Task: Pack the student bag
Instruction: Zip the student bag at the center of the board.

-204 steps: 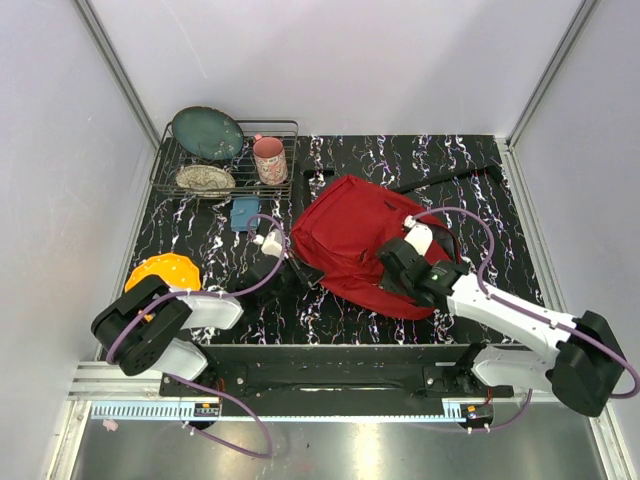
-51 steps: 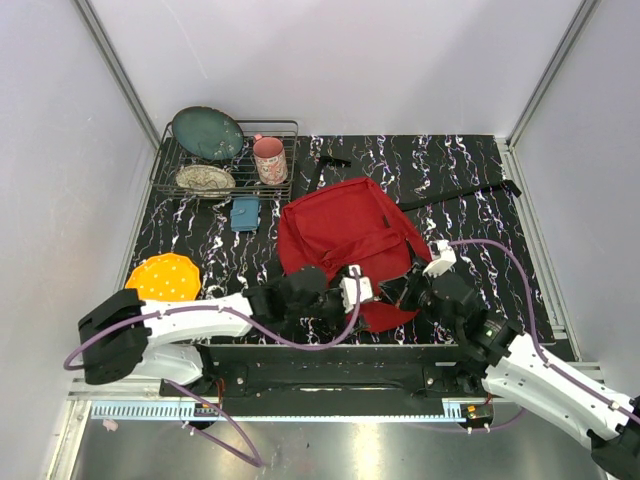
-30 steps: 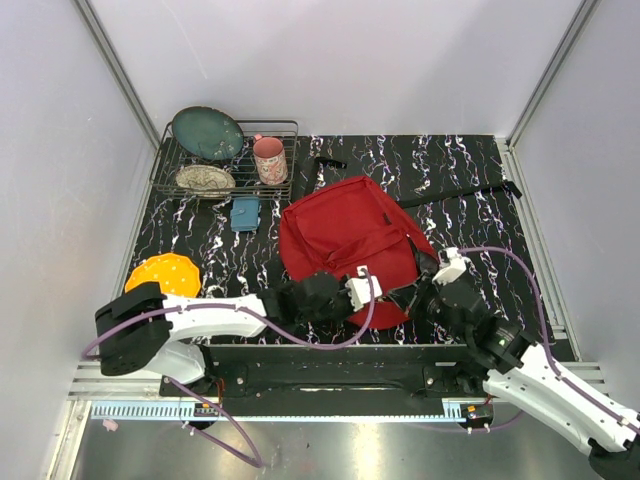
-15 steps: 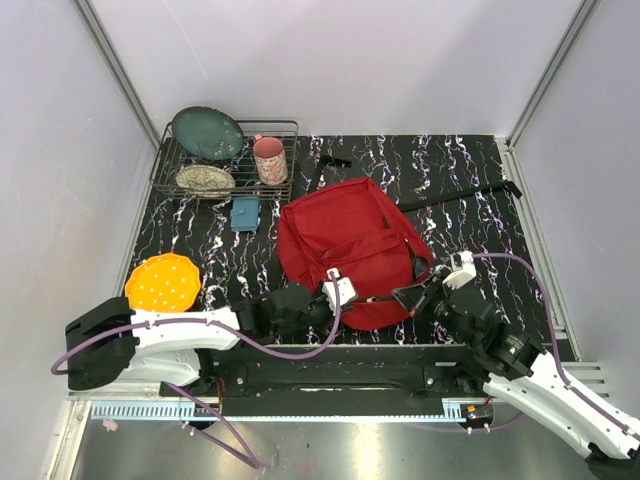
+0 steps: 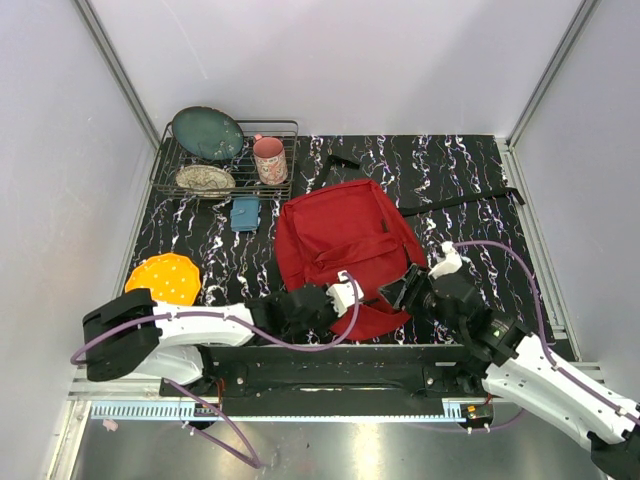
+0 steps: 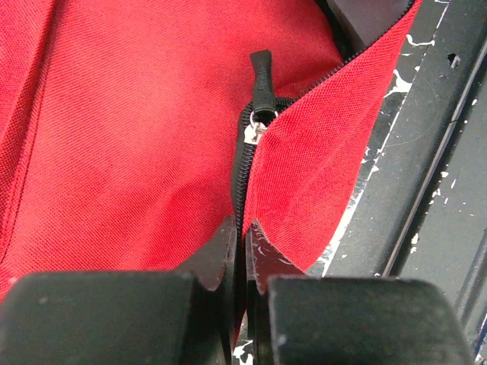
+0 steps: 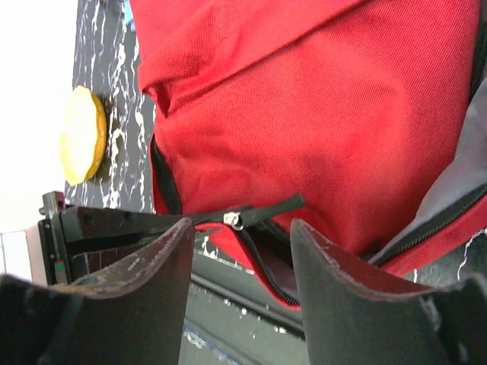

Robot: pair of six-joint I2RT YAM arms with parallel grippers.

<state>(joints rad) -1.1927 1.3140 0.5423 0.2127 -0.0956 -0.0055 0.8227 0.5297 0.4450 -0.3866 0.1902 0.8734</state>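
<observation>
Seen from above, the red backpack (image 5: pixel 340 235) lies mid-frame on the desk (image 5: pixel 470 170), with the left claw (image 5: pixel 352 300) and right claw (image 5: pixel 402 290) at its lower edge. In the left wrist view, that claw is clamped on the backpack's zipper edge. In the right wrist view, the claw stands apart, with a zipper pull (image 7: pixel 262 211) showing between its fingers, ungripped.

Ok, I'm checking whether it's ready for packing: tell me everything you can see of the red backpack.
The student bag is red woven fabric with black straps and zippers, lying flat on the table near its front edge. One zipper is partly undone, showing grey lining. The left pincer is shut on the fabric beside the zipper; the right pincer stands open around a black zipper pull.
</observation>
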